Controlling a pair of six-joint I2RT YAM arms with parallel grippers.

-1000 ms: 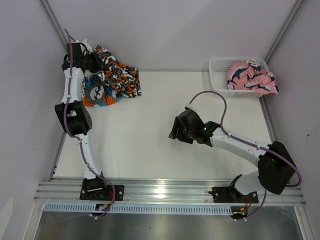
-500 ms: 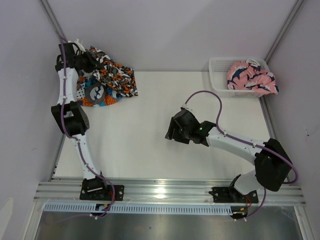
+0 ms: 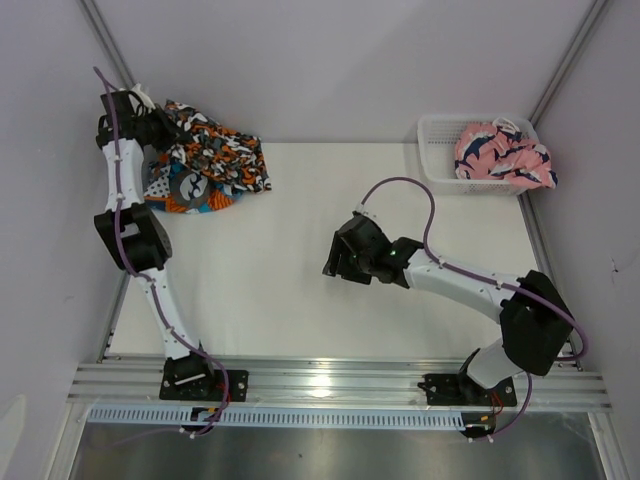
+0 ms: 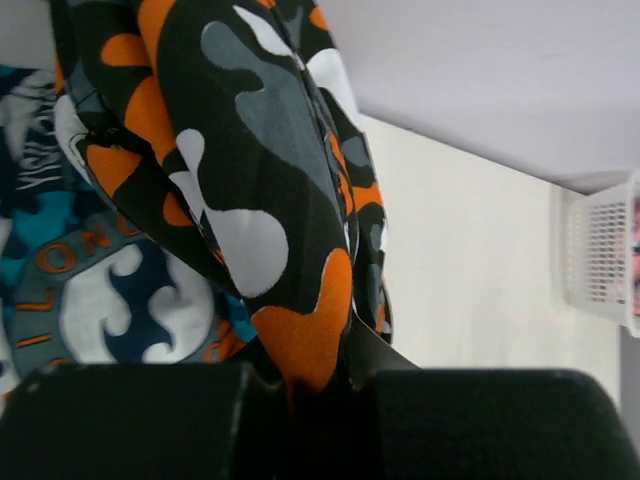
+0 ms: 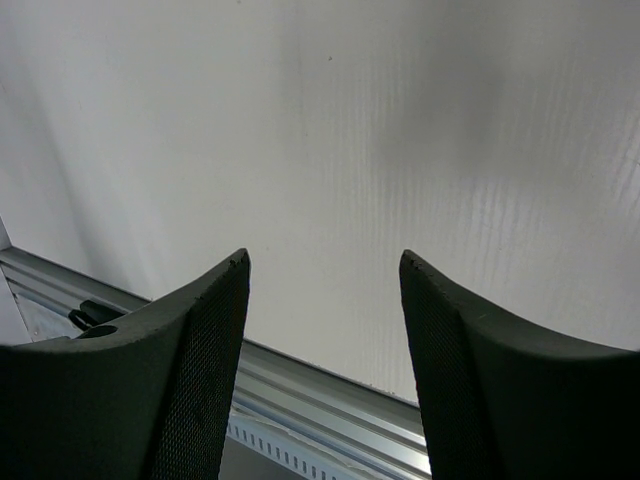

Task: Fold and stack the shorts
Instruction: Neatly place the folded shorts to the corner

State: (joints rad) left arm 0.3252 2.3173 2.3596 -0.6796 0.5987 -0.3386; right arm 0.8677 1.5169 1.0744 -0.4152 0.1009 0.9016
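Table [image 3: 300, 270]: white top, pale walls on three sides.
Left gripper [image 4: 300, 395]: raised at the far-left corner, clamped on a fold of the blotched shorts [image 3: 225, 150].
Blotched shorts: hanging from that grip, trailing over the teal shorts [image 3: 190, 190].
Teal shorts: lying at the far-left corner, round emblem up.
Right gripper [image 5: 322, 265]: fingers spread apart, over mid-table.
Basket [image 3: 436, 128]: far-right corner, pink garment [image 3: 500, 155] inside.
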